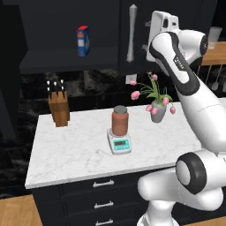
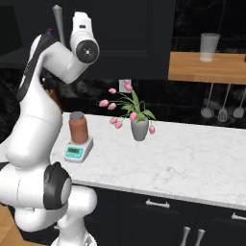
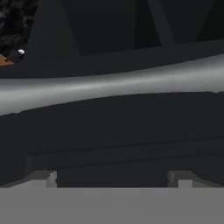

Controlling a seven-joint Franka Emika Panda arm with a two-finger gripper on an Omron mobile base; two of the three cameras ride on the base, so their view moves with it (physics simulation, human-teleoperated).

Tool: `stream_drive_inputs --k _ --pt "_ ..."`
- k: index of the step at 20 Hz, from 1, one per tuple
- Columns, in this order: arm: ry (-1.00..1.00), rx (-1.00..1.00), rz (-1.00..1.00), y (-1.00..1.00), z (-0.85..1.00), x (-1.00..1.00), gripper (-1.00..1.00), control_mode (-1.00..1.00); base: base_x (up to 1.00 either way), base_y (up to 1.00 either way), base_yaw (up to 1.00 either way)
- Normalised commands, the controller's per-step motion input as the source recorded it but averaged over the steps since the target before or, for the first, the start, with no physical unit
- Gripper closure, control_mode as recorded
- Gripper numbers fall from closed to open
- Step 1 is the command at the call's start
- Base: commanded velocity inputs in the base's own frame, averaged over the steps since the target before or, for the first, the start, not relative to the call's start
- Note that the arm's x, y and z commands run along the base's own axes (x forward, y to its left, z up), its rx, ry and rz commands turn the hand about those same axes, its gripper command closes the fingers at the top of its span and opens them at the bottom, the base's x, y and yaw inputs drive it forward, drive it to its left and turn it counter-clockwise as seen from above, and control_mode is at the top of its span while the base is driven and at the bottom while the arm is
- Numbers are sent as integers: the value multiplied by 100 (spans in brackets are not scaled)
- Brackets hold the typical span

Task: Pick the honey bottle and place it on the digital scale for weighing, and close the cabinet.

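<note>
Honey bottle (image 1: 120, 122) stands upright on digital scale (image 1: 119, 143), mid table (image 1: 70, 154). Tool (image 3: 114, 178) raised before cabinet (image 1: 132, 26), fingers spread, nothing between, silver bar handle (image 3: 109, 87) just ahead. Left cabinet bay open, blue-and-red box (image 1: 83, 40) on shelf.

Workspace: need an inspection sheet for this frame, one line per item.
Surface: white marble counter, over dark drawers.
Job's things: honey bottle stands upright on the digital scale. Cabinet: one bay open, its silver bar handle close in front of the hand camera.
Clutter: knife block at the counter's left, tulip vase right of the scale, blue-and-red box on the open cabinet shelf.
Claw: raised near the bar handle; fingertips set wide apart, holding nothing.
Cables: nothing seen.
Surroundings: wooden shelf with a glass, utensils hanging beneath.
</note>
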Motion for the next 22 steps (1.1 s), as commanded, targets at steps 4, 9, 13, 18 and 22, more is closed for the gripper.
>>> stream_drive_inputs --k 4,9,13,18,22 --pt "0 -5 -6 0 -53 87 -100 -100 0 0 0" --pt "0 -4 -7 0 -55 87 -100 -100 0 0 0" --pt "0 -3 -6 0 -64 99 -100 -100 0 0 0" --pt "-7 -1 -3 -6 -18 -45 -100 -100 0 0 0" --pt "-1 11 -1 -72 36 -100 -100 -100 0 0 0"
